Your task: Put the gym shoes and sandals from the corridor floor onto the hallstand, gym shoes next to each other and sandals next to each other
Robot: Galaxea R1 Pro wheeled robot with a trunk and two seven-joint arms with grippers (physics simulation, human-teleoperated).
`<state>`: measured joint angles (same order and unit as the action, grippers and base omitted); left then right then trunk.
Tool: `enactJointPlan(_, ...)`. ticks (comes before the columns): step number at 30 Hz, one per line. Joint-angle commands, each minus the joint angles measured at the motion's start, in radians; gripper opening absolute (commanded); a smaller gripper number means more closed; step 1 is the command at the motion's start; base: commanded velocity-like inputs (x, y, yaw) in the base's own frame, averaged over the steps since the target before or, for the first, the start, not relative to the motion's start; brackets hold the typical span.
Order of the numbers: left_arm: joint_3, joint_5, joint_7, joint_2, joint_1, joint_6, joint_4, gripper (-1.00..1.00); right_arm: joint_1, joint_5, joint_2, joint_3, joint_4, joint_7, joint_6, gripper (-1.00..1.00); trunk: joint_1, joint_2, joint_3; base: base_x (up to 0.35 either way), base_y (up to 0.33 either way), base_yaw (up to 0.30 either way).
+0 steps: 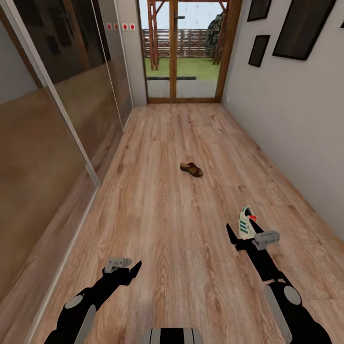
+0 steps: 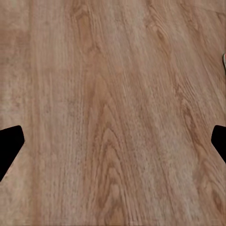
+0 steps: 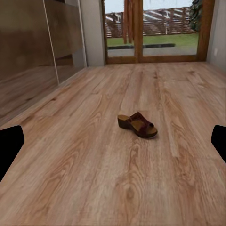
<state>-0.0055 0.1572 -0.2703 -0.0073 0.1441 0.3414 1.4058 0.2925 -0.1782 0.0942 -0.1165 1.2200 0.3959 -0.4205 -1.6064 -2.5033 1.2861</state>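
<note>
One white gym shoe (image 1: 246, 223) with green stripes lies on the corridor floor (image 1: 162, 215), to the right. My right gripper (image 1: 242, 237) hovers just in front of it, open and holding nothing. One dark brown sandal (image 1: 191, 169) lies farther down the corridor, and in the right wrist view the sandal (image 3: 137, 125) sits well ahead of the spread fingertips (image 3: 12, 143). My left gripper (image 1: 130, 270) hangs open over bare planks at the near left, its fingertips (image 2: 10, 141) wide apart above the floor (image 2: 113, 108). The hallstand is out of view.
Mirrored sliding doors (image 1: 52, 129) line the left side. A plain wall (image 1: 291, 129) with dark framed pictures (image 1: 306, 26) runs along the right. A wood-framed glass door (image 1: 184, 52) closes the far end. Open floor lies between me and the sandal.
</note>
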Motion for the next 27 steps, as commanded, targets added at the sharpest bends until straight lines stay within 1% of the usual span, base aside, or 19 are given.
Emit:
enactJointPlan(1, 0.001, 0.010, -0.001, 0.000, 0.000, 0.008, 0.001, 1.00, 0.000, -0.011, 0.000, -0.001, 0.000, 0.009, 0.000, 1.00, 0.000, 0.000, 0.001, 0.304, 0.091, 0.000)
enactJointPlan(9, 0.001, 0.010, -0.001, 0.000, 0.000, 0.008, 0.001, 1.00, 0.000, -0.011, 0.001, 0.000, 0.000, 0.009, 0.000, 1.00, 0.000, 0.000, 0.001, 0.300, 0.084, -0.004)
enactJointPlan(14, 0.001, 0.010, -0.001, 0.000, 0.000, 0.008, 0.001, 1.00, 0.000, -0.011, 0.001, -0.001, -0.001, 0.009, 0.000, 1.00, 0.000, 0.000, 0.001, 0.299, 0.086, -0.091)
enactJointPlan(20, 0.001, 0.010, -0.001, 0.000, 0.000, 0.008, 0.001, 1.00, 0.000, -0.011, 0.001, -0.001, -0.001, 0.009, 0.000, 1.00, 0.000, 0.000, 0.001, 0.295, 0.086, -0.202)
enactJointPlan(27, 0.001, 0.010, -0.001, 0.000, 0.000, 0.008, 0.001, 1.00, 0.001, -0.011, 0.001, -0.001, -0.001, 0.009, 0.000, 1.00, 0.000, 0.000, 0.001, 0.261, 0.022, -0.287)
